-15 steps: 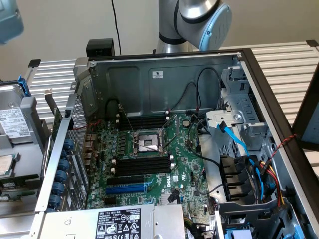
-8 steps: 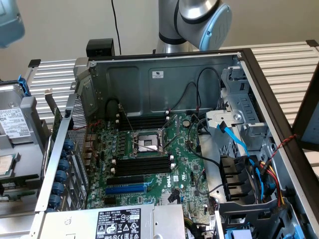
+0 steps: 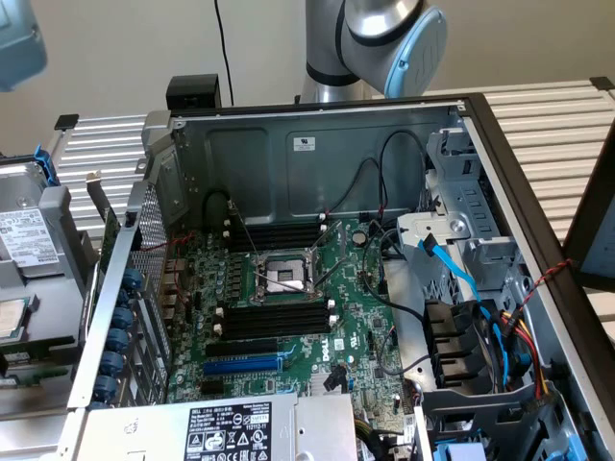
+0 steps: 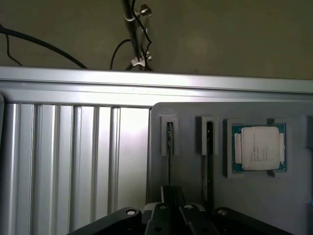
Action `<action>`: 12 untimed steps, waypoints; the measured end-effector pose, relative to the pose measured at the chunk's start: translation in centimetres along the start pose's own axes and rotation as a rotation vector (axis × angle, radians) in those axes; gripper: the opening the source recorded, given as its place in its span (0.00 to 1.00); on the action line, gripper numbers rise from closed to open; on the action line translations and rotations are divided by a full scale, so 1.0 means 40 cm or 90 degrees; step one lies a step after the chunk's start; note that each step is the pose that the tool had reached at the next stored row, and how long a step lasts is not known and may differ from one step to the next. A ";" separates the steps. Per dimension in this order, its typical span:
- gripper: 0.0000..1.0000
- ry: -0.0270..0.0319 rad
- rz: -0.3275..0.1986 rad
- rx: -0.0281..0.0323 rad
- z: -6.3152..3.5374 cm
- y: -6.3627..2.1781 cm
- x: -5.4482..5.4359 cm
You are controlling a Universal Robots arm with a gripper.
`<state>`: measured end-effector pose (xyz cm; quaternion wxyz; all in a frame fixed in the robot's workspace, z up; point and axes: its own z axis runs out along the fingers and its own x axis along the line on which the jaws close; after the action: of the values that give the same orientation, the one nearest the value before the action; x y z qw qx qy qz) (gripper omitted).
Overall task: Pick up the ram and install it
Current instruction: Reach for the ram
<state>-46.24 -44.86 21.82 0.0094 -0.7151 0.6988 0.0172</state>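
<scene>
The fingers [image 4: 166, 198] are clenched on the ram [image 4: 169, 142] standing in a grey holder [image 4: 188, 171]; the arm [image 3: 375, 38] rises at the computer case's [image 3: 317, 144] twelve o'clock

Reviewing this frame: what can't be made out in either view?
- Wrist view: the ram, its lower end hidden between the fingers of the shut claw, so the depth of the grip is unclear.
- Wrist view: the print on the processor is too small to read.
- Exterior view: the arm is cut off by the top edge.
- Exterior view: the end clips of the memory slots are too small to tell open from latched.
</scene>
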 end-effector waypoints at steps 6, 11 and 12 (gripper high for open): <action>0.12 0.0001 0.000 0.0014 -0.003 0.001 0.000; 0.12 0.0020 0.000 0.0043 -0.003 0.002 0.000; 0.12 0.0045 0.000 0.0077 -0.003 0.002 -0.001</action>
<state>-46.30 -44.85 21.95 0.0112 -0.7151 0.6988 0.0104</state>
